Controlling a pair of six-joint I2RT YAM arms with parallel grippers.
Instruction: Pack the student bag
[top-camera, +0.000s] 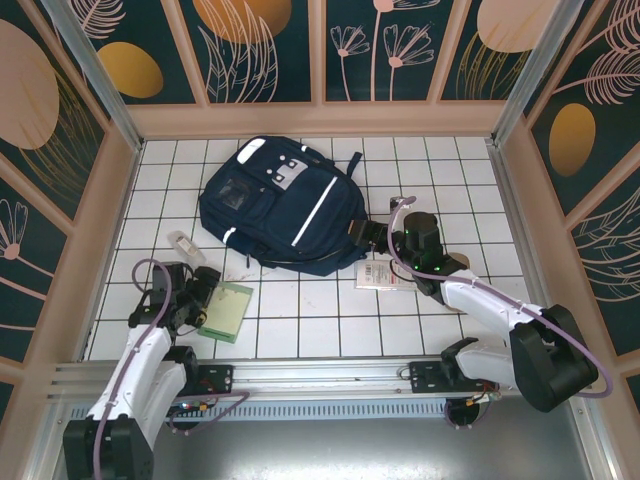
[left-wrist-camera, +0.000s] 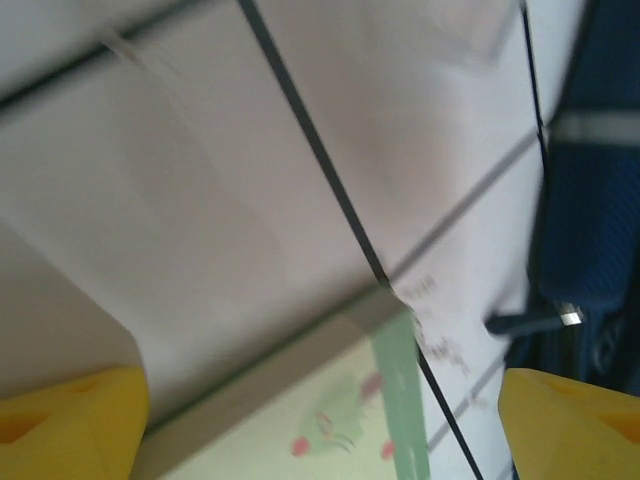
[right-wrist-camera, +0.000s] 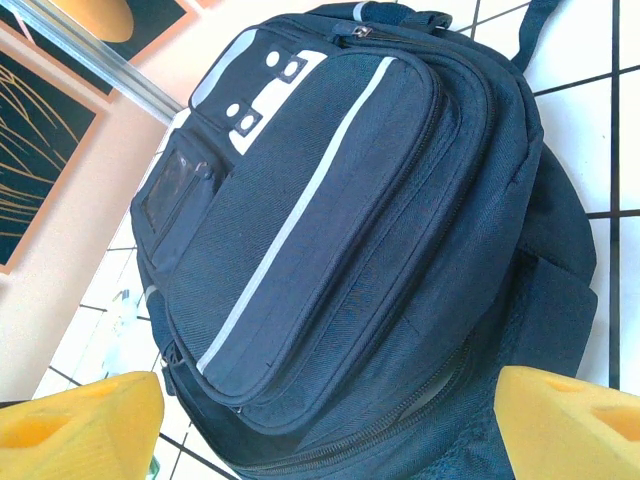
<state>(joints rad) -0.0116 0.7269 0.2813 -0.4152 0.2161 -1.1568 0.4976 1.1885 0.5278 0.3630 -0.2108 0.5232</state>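
The student bag (top-camera: 280, 210) is a navy-blue backpack lying flat mid-table, front up, white stripe showing (right-wrist-camera: 340, 230). My right gripper (top-camera: 368, 232) hovers at its right side, open; in the right wrist view its yellow fingertips (right-wrist-camera: 80, 425) stand wide apart over the bag's zipped lower edge, and nothing is gripped between them (right-wrist-camera: 325, 430). My left gripper (top-camera: 205, 300) is open at the left edge of a pale green book (top-camera: 228, 308). In the left wrist view the book's corner (left-wrist-camera: 340, 420) lies under the wide gap (left-wrist-camera: 325, 430), with the bag's edge (left-wrist-camera: 590, 230) at the right.
A white booklet (top-camera: 380, 273) lies on the tiles just right of the bag's near edge. A clear plastic case (top-camera: 185, 245) rests left of the bag. Patterned walls close the table on three sides, and a metal rail (top-camera: 300, 375) runs along the front.
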